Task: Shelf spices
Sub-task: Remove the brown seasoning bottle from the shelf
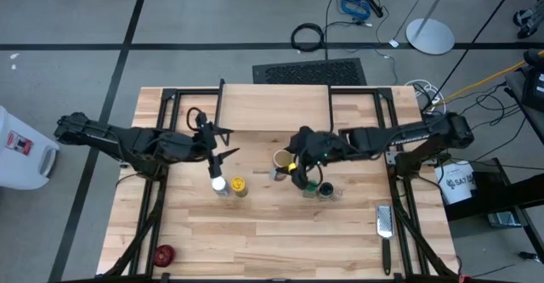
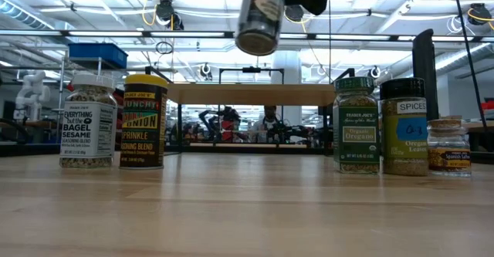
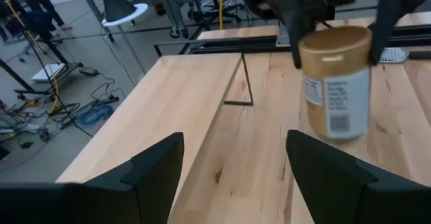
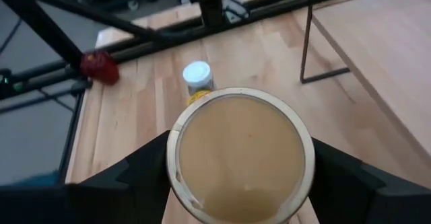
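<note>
R pincer [image 4: 236,183] clamps tan jar [image 4: 239,153] by its sides, lifted off table [image 1: 280,232] nr shelf [image 1: 272,109]. Looks rigid, light, prob slick; grip around lid. L pincer [image 3: 232,163] open, empty, beside it.

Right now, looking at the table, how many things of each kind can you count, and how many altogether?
Spice jars standing on the table: 5 (white-capped, yellow, green-lidded, dark-lidded, small cork-topped)
Spice jars held up by the right gripper: 1 (tan-lidded jar)
Shelf: 1
Grater: 1
Red round object: 1
Total: 9
</note>
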You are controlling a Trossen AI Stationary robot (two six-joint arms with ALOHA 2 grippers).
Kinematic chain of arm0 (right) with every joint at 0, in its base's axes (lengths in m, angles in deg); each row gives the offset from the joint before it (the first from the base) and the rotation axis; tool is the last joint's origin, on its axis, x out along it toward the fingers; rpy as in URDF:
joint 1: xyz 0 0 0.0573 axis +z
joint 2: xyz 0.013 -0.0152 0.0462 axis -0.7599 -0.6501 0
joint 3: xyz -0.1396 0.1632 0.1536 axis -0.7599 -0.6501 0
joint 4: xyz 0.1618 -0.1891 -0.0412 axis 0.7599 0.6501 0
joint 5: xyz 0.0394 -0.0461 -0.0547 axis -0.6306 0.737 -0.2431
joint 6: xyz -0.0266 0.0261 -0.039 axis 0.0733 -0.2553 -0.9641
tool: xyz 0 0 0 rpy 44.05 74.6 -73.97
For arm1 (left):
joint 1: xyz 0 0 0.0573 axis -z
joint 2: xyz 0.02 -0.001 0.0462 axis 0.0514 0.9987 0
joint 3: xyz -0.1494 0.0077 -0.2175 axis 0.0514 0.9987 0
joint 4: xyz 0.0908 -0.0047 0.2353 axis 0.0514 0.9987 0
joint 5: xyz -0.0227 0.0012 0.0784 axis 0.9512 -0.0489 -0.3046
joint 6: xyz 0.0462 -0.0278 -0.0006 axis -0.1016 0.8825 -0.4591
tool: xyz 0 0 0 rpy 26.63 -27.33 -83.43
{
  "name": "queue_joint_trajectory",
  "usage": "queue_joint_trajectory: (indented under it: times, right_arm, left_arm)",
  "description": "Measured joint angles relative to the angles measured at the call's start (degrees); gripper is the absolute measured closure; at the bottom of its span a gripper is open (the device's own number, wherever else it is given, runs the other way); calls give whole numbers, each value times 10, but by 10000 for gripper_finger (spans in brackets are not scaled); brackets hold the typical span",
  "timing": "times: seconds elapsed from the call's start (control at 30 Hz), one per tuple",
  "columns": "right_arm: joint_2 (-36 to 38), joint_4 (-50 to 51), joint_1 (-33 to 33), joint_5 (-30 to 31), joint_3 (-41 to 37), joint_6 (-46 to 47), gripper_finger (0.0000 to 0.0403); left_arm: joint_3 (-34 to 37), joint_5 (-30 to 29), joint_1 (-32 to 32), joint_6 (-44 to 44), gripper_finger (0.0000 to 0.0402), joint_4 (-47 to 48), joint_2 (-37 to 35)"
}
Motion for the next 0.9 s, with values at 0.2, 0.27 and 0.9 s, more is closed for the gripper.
queue_joint_trajectory:
  times: [0.2,0.27,0.9]
  right_arm:
    - [-23,-81,27,28,-46,34,133]
    - [-40,-89,28,29,-47,44,133]
    - [-208,-227,33,31,-47,26,133]
  left_arm:
    - [0,0,0,0,130,14,-3]
    - [0,0,0,0,130,13,-3]
    - [0,0,0,30,130,23,-3]
